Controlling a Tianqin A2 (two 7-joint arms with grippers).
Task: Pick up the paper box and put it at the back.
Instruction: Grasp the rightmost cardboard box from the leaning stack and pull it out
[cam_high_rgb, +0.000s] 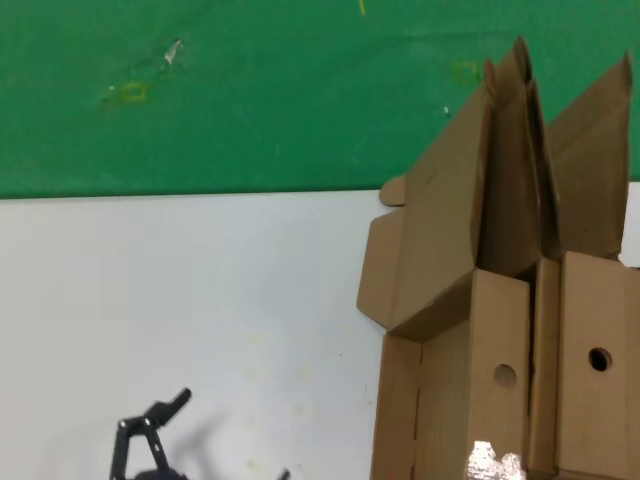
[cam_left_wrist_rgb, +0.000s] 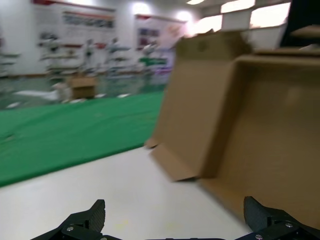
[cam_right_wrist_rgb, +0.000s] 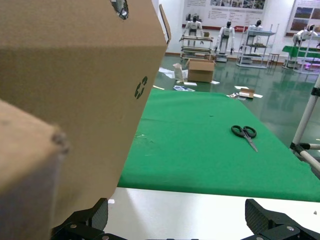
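The paper box (cam_high_rgb: 470, 400) is plain brown corrugated cardboard, standing on the white tabletop (cam_high_rgb: 200, 320) at the robot's right, its lid (cam_high_rgb: 440, 230) raised with tuck flaps spread over the edge of the green mat (cam_high_rgb: 250, 100). A small round hole (cam_high_rgb: 505, 376) pierces its near side wall. Just beside it stands a second cardboard box (cam_high_rgb: 595, 390) with a matching hole. No brand name is readable; the right wrist view shows only a recycling symbol (cam_right_wrist_rgb: 141, 87) printed on cardboard. The left gripper (cam_left_wrist_rgb: 175, 220) sits low over the tabletop, fingers spread wide and released, near the box without touching it. The right gripper (cam_right_wrist_rgb: 175, 220) is spread open too, cardboard close against 1 finger (cam_right_wrist_rgb: 95, 217). Scissors (cam_right_wrist_rgb: 244, 132) lie on the mat
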